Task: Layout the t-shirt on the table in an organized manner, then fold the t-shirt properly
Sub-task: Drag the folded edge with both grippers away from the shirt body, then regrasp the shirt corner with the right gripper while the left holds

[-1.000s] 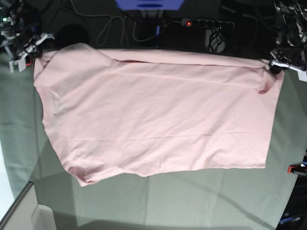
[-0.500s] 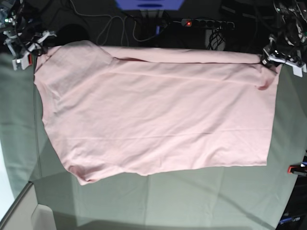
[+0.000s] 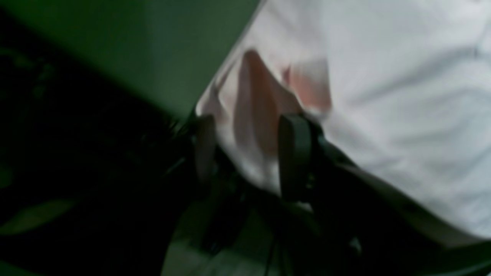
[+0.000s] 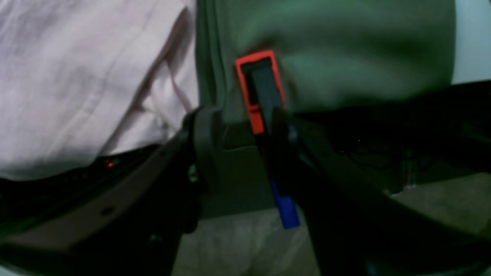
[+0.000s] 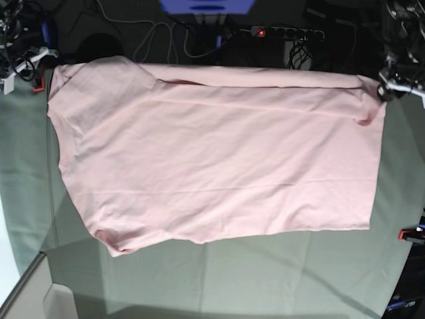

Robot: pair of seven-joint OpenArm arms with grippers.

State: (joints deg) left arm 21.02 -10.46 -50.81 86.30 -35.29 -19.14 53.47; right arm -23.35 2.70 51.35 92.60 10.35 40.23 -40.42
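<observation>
1. The left gripper is seen with its two dark fingers spread apart. A fold of pale pink cloth lies in the gap between them, yet neither finger is pressed onto it, so the cloth is taken to be released; the wrist view is blurred, and light contact cannot be ruled out.
2. In the base view this gripper is found just beside the far corner of the t-shirt on that view's right side, where a small puckered crease is left in the fabric.
3. The right gripper is likewise seen with its fingers parted. Nothing is clamped; a red clamp with a blue handle end is framed in the gap, fixed on the table edge behind.
4. The pink shirt edge is seen in the right wrist view just to the side of one finger, apart from the gap.
5. In the base view the right gripper is placed just off the shirt's far corner on the left side.
6. The t-shirt is spread flat, plain side up, across the far half of the table, with its far hem at the table's far edge.
7. Beyond that edge a power strip and loose cables are seen on the dark floor.
</observation>
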